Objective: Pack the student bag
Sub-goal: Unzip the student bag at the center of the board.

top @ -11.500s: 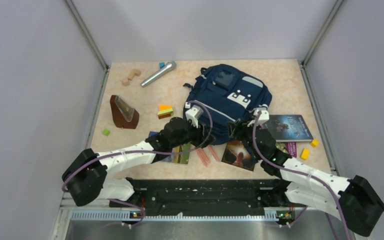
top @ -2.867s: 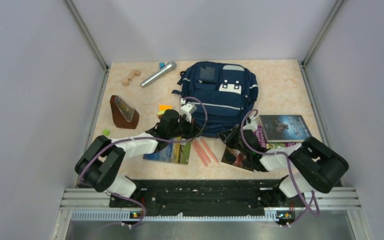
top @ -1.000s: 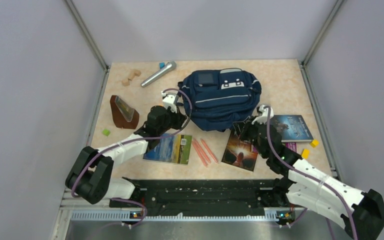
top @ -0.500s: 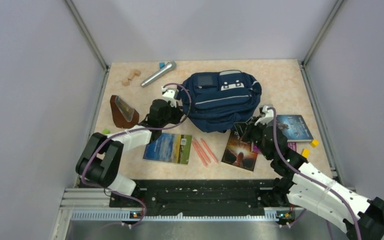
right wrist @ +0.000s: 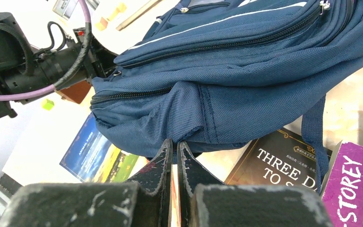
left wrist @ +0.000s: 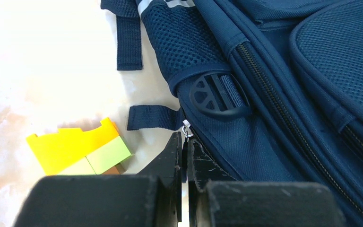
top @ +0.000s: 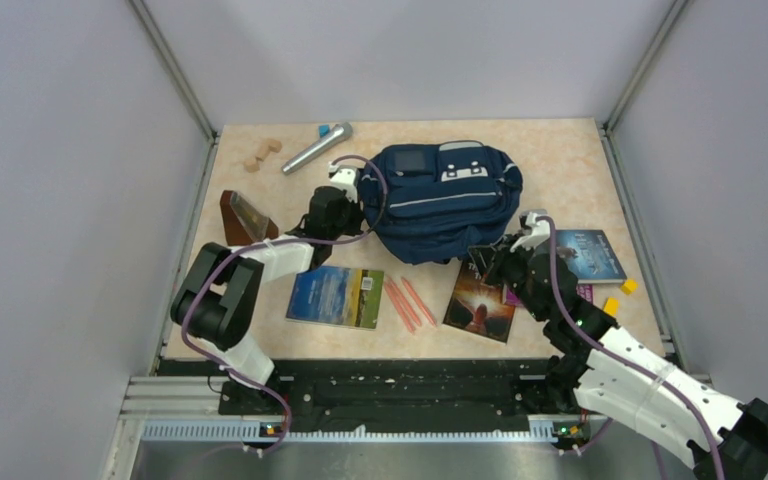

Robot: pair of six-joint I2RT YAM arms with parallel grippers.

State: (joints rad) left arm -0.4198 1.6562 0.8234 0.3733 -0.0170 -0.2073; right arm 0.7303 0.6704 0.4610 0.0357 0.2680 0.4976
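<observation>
On table, student bag (top: 445, 200) looks zipped, nothing packed; books (top: 335, 296) and pink pencils (top: 405, 300) lie outside. Left gripper (left wrist: 185, 142) pinches zipper pull (left wrist: 186, 128), right gripper (right wrist: 174, 144) is clamped on bag fabric.

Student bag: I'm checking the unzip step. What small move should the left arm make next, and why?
Probably draw the zipper pull along its track: the left gripper is shut on it, the zipper looks closed, and the right gripper pinches the student bag at its lower edge, bracing it.

Pink pencils (top: 405, 300) lie beside a landscape book (top: 335, 296), microphone (top: 317, 147) near wooden blocks (top: 261, 154)
</observation>
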